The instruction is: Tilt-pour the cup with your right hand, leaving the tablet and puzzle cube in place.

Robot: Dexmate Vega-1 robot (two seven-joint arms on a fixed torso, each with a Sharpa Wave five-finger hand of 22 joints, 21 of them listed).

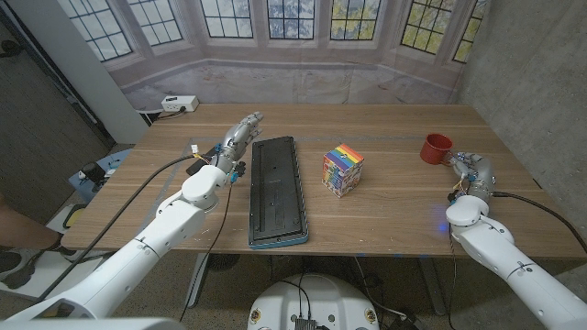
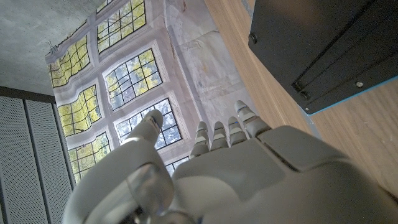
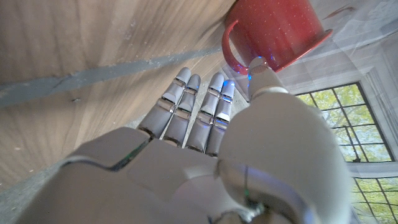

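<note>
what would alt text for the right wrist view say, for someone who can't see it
The robot's right hand reaches toward a red cup on the wooden table, fingers extended, the thumb tip by the cup's handle; contact is unclear. The view is turned, with window panes behind the cup.

White power strip [image 1: 179, 104] (table's far-left corner)

Cup [image 3: 273, 31] top cut by right wrist frame edge; tablet [image 2: 323, 43] likewise cropped in left wrist view.
</note>
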